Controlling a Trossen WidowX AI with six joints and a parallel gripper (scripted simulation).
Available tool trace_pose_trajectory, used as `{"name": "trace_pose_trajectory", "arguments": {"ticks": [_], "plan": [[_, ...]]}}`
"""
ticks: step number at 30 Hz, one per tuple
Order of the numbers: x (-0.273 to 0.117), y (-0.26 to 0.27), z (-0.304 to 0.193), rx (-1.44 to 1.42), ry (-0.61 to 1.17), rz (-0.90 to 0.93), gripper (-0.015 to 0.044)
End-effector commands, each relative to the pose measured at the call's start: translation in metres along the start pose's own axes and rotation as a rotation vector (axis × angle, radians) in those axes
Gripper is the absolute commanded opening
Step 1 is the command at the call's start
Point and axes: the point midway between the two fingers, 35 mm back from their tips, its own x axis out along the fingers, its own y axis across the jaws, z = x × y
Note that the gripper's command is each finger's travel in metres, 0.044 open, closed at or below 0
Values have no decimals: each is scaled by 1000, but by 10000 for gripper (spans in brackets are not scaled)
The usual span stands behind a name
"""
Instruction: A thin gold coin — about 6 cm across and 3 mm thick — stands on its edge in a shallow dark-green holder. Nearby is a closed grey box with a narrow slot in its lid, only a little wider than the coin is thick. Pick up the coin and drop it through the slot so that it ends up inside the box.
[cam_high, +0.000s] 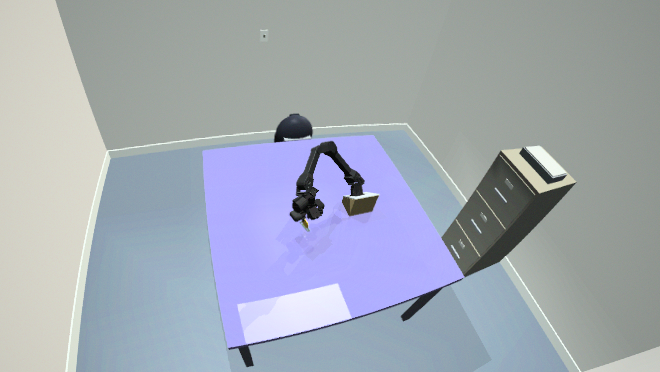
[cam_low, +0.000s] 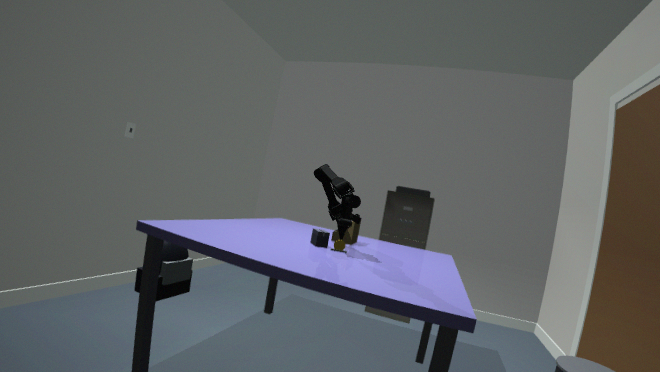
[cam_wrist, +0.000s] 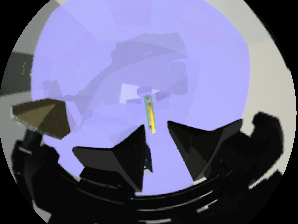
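Tool (cam_wrist: 157, 153) hangs partly open, holding nothing, just above the coin (cam_wrist: 152, 116), which stands on edge on the table (cam_high: 350, 260). Grey box (cam_low: 319, 237) sits nearby.

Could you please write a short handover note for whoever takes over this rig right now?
Gripper: part open, holding nothing, hanging above the coin with a finger on either side of its line.
Coin: on edge in its holder on the table, not gripped.
Box: on the table beside the coin; hidden under the arm in the top view.
Done: approach over the coin.
Left: descend, close on the coin, lift, carry to the box, drop it through the slot.
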Motion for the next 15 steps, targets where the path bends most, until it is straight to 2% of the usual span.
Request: {"name": "trace_pose_trajectory", "arguments": {"ticks": [1, 15], "plan": [[10, 2, 1, -11, 8, 6, 161], [32, 3, 0, -10, 9, 6, 161]]}}
